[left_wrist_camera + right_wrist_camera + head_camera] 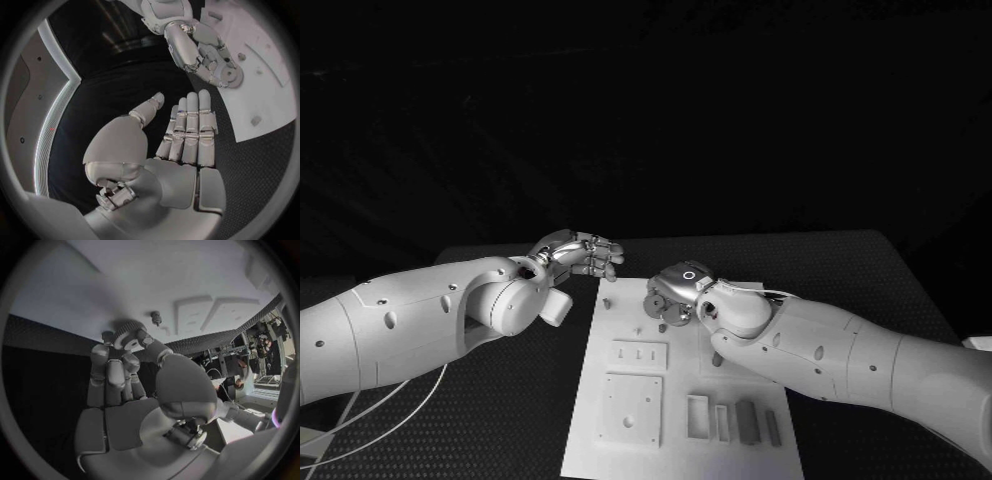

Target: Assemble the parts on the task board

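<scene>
Task board [678, 440]: flat white plate, matte, lying on the dark textured tabletop [877, 270].

Right hand [678, 295] over the board's far end. The right wrist view shows its fingertips pinching a small round toothed part, a gear [128, 334], held low over the board's surface; whether it touches the board I cannot tell. Just beside the gear, a small upright peg [155, 317] stands in the board.

Left hand [577, 254] off the board's far-left corner, above the tabletop. Fingers straight and side by side, thumb apart, nothing in it.

Progress, as a judgement: early to middle. The gear is not yet seated. At the board's near end, several narrow bar pieces [747, 420] lie loose in a row; square raised blocks [635, 405] lie beside them.

Metal hands glossy; board dull, sharp-edged.
</scene>
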Robot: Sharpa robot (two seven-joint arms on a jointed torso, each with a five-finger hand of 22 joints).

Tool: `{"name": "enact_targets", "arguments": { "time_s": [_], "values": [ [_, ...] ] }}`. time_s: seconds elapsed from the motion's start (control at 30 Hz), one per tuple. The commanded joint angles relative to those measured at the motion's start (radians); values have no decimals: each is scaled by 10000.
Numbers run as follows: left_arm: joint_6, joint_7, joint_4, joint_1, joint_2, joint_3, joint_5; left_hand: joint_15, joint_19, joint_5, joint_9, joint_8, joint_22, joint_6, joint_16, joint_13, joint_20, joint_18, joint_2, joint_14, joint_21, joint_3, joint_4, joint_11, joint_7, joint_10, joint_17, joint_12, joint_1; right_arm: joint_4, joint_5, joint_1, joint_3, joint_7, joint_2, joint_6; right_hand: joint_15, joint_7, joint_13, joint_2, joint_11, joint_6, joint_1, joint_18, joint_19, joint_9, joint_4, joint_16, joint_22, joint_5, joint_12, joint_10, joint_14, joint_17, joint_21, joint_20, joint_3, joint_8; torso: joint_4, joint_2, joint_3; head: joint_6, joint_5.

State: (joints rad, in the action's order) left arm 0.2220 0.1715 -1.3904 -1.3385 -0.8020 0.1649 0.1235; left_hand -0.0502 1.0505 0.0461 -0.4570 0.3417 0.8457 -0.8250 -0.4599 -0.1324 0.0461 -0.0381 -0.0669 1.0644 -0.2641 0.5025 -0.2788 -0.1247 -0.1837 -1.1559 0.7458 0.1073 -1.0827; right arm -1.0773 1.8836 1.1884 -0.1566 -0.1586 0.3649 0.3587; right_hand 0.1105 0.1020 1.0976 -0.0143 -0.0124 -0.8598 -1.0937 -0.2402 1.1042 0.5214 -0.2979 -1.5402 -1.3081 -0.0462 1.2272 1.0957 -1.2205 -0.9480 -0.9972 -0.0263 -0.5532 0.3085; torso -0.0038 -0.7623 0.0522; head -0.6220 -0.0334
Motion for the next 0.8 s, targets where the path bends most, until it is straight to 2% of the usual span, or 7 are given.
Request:
{"name": "enact_targets", "arguments": {
  "time_s": [0.03,0.3,0.4,0.47,0.57,0.67,0.8],
  "values": [
    [-98,58,-24,-15,6,-8,-8,2,-55,41,-17,-40,10,41,55,-16,28,-156,-3,38,59,31,36,-76,-52,-19,15,-35,126,54,-5,-69,-42,20,48,-454,49,-50,-19,-3,-4,-1482,32,-216,5,287,69,13,-107,-36,-57,-3,31,21,5,-76,-13,170,-14,2,1,-13,-10],
    [-97,51,-25,-15,-2,-8,-8,2,-54,41,-19,-41,13,41,63,-17,28,-156,-1,40,61,31,38,-77,-52,-20,24,-40,128,145,-216,-81,-42,38,56,-390,22,-4,-38,-78,36,-1351,71,-216,-4,241,73,27,-101,-36,-77,-23,71,85,29,-70,-22,62,-6,0,10,-11,-5],
    [-97,50,-22,-15,-3,-8,-8,2,-54,41,-19,-42,15,42,65,-18,28,-156,-2,41,61,31,38,-77,-53,-20,27,-42,129,209,-447,-81,-43,94,51,-345,-198,264,-74,-369,286,-548,176,-216,-4,2,99,47,-88,-26,-124,-113,196,267,72,-59,-24,-448,-6,4,5,-2,0],
    [-105,34,-23,-15,1,-8,-8,2,-54,41,-19,-43,15,43,67,-18,28,-156,-2,41,62,31,38,-77,-53,-20,29,-43,130,225,-498,-81,-43,111,46,-305,-320,398,-88,-548,409,-220,246,-216,4,-108,120,49,-81,-34,-139,-167,243,327,90,-45,-32,-653,-5,6,4,-3,2],
    [-109,32,-21,-15,5,-8,-8,1,-52,41,-20,-47,18,48,75,-18,26,-155,-1,44,64,27,46,-80,-56,-16,38,-51,142,222,-609,-81,-43,139,46,-276,-437,514,-106,-822,527,353,396,-216,25,-274,217,50,-66,-32,-149,-267,328,430,122,-12,-74,-978,0,2,4,-9,9],
    [-108,36,-15,-15,7,-8,-8,1,-53,41,-20,-49,19,50,78,-18,26,-155,-1,45,65,27,47,-81,-56,-15,42,-53,144,197,-646,-81,-43,165,76,-193,-509,584,-115,-1068,599,652,483,-216,45,-346,344,46,-60,-36,-132,-338,393,508,141,2,-160,-1126,1,3,6,-5,15],
    [-112,36,-11,-15,-3,-8,-8,0,-53,41,-20,-50,20,52,81,-18,26,-155,-2,45,67,27,48,-82,-57,-14,45,-56,145,194,-788,-81,-43,249,127,-276,-542,620,-121,-1190,633,785,499,-216,61,-371,424,31,-63,-34,-107,-367,398,509,148,4,-228,-1180,9,-2,4,-9,22]
  ]
}}
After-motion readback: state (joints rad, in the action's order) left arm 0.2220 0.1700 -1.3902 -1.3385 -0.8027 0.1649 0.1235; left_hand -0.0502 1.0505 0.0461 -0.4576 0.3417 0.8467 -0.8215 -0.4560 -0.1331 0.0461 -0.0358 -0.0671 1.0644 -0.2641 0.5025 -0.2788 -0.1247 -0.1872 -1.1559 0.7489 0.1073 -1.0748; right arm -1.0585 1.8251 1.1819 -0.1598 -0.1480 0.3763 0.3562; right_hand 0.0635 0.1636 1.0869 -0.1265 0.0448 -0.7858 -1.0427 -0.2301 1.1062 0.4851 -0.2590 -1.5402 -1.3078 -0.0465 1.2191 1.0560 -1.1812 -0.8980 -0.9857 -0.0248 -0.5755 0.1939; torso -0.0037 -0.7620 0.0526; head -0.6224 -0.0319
